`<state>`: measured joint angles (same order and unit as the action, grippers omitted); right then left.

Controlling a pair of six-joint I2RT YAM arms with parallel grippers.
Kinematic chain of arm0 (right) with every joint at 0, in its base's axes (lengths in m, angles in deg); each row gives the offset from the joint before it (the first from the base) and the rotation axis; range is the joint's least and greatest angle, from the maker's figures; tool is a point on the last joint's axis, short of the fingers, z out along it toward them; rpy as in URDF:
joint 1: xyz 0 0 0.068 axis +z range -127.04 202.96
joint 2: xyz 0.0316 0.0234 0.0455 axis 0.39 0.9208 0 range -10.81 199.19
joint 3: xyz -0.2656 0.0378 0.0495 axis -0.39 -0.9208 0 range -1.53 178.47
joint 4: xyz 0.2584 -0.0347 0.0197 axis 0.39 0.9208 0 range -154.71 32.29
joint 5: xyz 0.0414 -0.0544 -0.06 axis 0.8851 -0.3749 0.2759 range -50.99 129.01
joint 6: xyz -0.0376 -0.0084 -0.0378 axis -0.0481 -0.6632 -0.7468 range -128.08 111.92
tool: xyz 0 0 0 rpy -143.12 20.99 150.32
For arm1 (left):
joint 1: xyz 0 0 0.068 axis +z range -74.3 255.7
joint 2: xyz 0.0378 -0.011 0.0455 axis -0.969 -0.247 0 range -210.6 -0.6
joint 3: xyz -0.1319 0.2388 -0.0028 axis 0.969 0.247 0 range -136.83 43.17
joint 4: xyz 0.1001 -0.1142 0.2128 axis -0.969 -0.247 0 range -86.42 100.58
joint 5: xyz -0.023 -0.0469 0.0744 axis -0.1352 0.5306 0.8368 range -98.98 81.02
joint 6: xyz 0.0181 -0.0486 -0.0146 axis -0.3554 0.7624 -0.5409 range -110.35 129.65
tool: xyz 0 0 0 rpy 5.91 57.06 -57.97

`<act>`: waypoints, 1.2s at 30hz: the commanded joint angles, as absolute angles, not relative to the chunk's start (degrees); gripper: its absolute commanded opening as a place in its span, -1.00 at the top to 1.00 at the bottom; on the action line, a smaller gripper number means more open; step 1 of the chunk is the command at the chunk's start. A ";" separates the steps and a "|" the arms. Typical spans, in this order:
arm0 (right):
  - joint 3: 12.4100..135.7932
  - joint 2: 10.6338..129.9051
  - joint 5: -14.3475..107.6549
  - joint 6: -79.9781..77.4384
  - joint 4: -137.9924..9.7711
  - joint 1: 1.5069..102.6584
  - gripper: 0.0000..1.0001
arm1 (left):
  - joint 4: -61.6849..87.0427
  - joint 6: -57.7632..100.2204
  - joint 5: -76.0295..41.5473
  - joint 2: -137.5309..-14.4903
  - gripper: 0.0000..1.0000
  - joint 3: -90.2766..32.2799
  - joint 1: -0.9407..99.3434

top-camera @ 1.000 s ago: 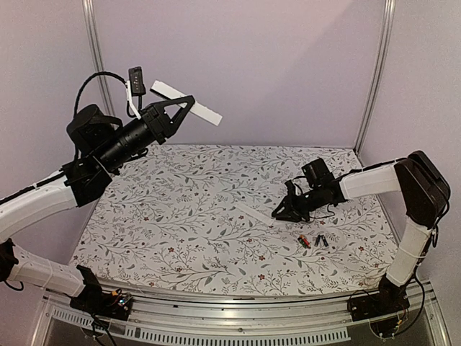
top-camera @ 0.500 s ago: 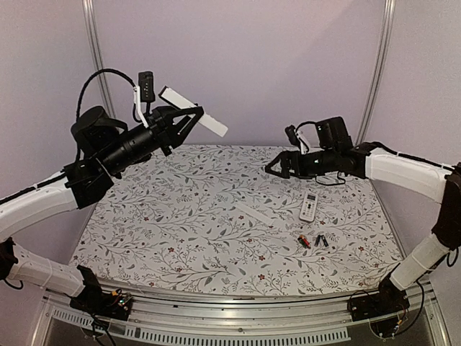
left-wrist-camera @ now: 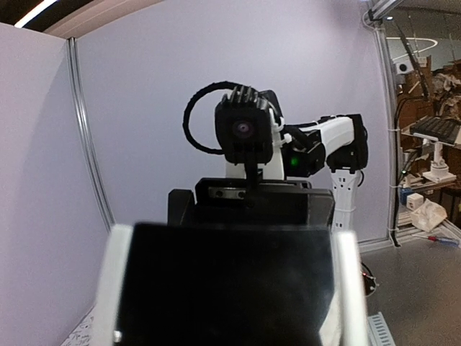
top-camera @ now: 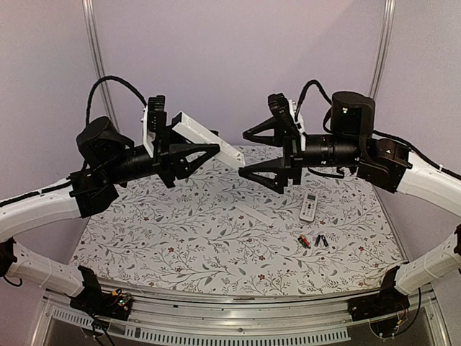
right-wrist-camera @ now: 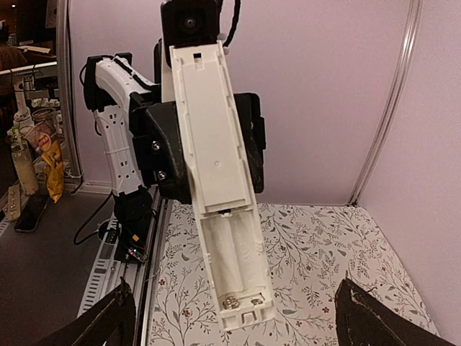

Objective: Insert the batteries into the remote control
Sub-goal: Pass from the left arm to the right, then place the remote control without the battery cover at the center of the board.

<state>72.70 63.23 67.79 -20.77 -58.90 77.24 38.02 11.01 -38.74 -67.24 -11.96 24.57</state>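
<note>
My left gripper [top-camera: 207,146] is shut on a long white remote control [top-camera: 209,138], held high above the table's left-centre. In the right wrist view the remote control [right-wrist-camera: 216,158] shows its back, its battery bay [right-wrist-camera: 238,259] uncovered and empty. My right gripper [top-camera: 243,154] hangs open in the air facing the remote's free end, a little apart from it, nothing between its fingers [right-wrist-camera: 119,310]. The batteries [top-camera: 312,241], one red and the others black, lie on the table at the right. In the left wrist view the remote control [left-wrist-camera: 223,288] fills the lower frame and hides the fingers.
A small white remote [top-camera: 308,207] lies on the floral table [top-camera: 180,238] just behind the batteries. A thin white strip [top-camera: 253,214] lies near the table's middle. Purple walls close in the back and sides.
My right gripper let go of the small remote on the table, opened, and rose left to face the held remote. My left arm swung the remote down and toward the centre.
</note>
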 commanded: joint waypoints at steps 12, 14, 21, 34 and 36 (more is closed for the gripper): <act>78.05 69.37 67.15 -27.45 -54.59 79.38 0.06 | 37.65 7.41 -43.24 -68.96 1.00 -12.53 22.78; 77.92 69.11 67.58 -27.51 -54.46 79.43 0.26 | 37.51 7.34 -43.10 -69.07 1.00 -12.61 22.77; 77.84 68.44 64.45 -27.39 -51.47 79.46 0.95 | 36.88 7.81 -41.36 -68.94 0.98 -12.64 22.78; 65.50 70.98 43.43 -30.71 -37.61 79.29 1.00 | 38.62 11.76 -19.24 -56.11 -0.99 -5.98 26.93; 63.54 73.49 43.11 -30.05 -37.04 79.29 1.00 | 37.64 12.57 -15.81 -55.36 -0.99 -5.52 27.60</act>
<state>67.46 68.87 48.23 -30.46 -43.25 79.44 37.58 10.56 -24.07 -56.66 -7.11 25.94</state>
